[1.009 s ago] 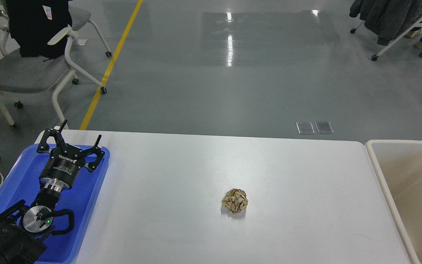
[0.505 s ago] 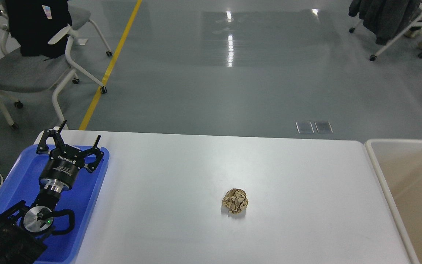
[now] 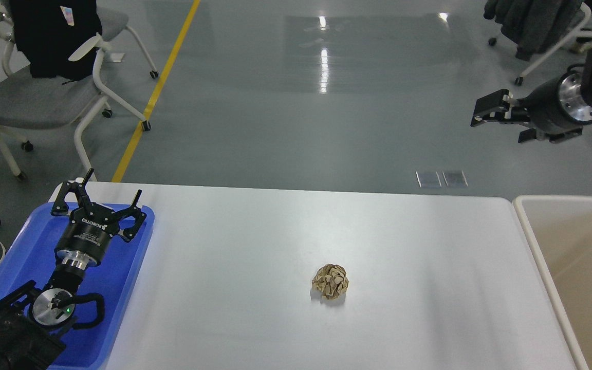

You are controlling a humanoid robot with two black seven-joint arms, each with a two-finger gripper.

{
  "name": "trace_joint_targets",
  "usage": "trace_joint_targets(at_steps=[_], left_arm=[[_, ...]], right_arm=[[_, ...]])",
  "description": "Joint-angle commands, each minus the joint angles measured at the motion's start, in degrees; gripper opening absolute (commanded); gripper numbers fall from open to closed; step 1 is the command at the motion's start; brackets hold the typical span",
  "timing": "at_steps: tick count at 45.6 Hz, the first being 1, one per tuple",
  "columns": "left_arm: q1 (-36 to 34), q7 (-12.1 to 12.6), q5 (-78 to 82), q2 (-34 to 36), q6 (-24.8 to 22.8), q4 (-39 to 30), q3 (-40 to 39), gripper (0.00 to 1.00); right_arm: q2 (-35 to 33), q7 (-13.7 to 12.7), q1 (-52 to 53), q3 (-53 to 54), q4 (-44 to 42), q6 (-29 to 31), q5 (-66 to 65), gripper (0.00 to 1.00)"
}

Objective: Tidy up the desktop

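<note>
Jaws spread wide and gripping nothing, the left gripper (image 3: 99,198) is hanging over the far end of a blue tray (image 3: 126,277) at the left edge of the desktop (image 3: 255,267). The right gripper (image 3: 483,115) is showing side-on high at the far right, over the grey floor beyond the table; whether its jaws are parted or closed cannot be told from this angle.

The desktop is filling the near half of the scene, white and glossy. A crumpled ball of brown paper (image 3: 330,281) is sitting on it alone, a little right of centre and toward the near edge, roughly round, with no long axis to line up on.

From the left gripper the ball is lying to the right and nearer, well apart. From the right gripper it is lying to the left and much nearer, also well apart. A beige bin (image 3: 532,241) is standing just beside the desktop's right end, so the paper is probably heading there, and the right arm looks the likelier one for the pickup.
</note>
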Motion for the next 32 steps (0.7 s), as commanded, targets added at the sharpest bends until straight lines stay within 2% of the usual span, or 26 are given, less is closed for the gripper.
trace_joint_targets(at_steps=[1,2,7,13,20,32], left_arm=[[0.00,0.00,0.00,0.01,0.00,0.01,0.01,0.99],[0.00,0.00,0.00,0.01,0.00,0.01,0.01,0.99],[0.00,0.00,0.00,0.01,0.00,0.01,0.01,0.99],[0.00,0.00,0.00,0.01,0.00,0.01,0.01,0.99],[0.00,0.00,0.00,0.10,0.00,0.01,0.01,0.99],[0.09,0.00,0.00,0.10,0.00,0.01,0.01,0.99]], right_arm=[[10.62,0.00,7.93,-8.75,1.03,12.07,-0.28,1.00],[11.41,0.09,8.45,-9.28,1.03,13.56,-0.28,1.00],[15.01,0.00,10.30,-9.73,1.99,13.76,0.24,1.00],[17.48,0.00,13.46,-8.24,8.93,13.76,3.22,1.00],[19.41,0.00,13.82,-5.95,12.37,13.76,10.61,1.00],[21.43,-0.08,12.24,-6.04,16.23,13.76,11.41,1.00]])
